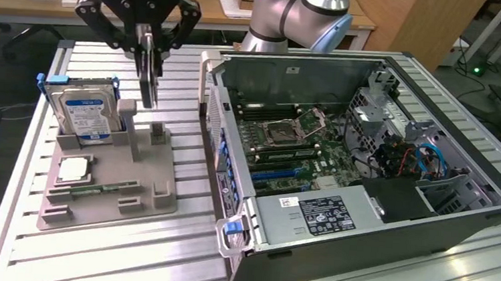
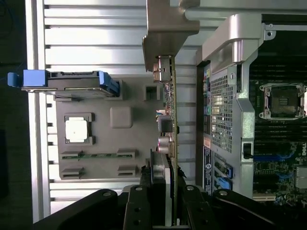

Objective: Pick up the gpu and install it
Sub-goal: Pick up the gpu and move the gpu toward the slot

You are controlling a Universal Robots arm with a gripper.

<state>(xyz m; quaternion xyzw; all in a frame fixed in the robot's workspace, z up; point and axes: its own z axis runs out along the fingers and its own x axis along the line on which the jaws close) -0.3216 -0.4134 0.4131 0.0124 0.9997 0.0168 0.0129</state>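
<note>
The gpu (image 1: 150, 79) hangs upright on its edge, a thin dark card, held at its upper end by my gripper (image 1: 150, 47), which is shut on it. It is lifted a little above the grey holder (image 1: 129, 201) and its upright slot post (image 1: 157, 133). In the wrist view the gpu (image 2: 171, 120) is seen edge-on, with its silver bracket (image 2: 168, 28) at the far end and my gripper (image 2: 165, 179) clamped on the near end. The card hangs between the holder and the open computer case (image 1: 352, 209).
On the holder stand a silver hard drive with a blue label (image 1: 87, 111), a CPU (image 1: 74, 169) and a slim memory stick (image 1: 94, 187). The case's motherboard (image 1: 290, 147) lies exposed, and its side wall (image 2: 230, 91) is close beside the card. Everything rests on a slatted aluminium table (image 1: 116, 257).
</note>
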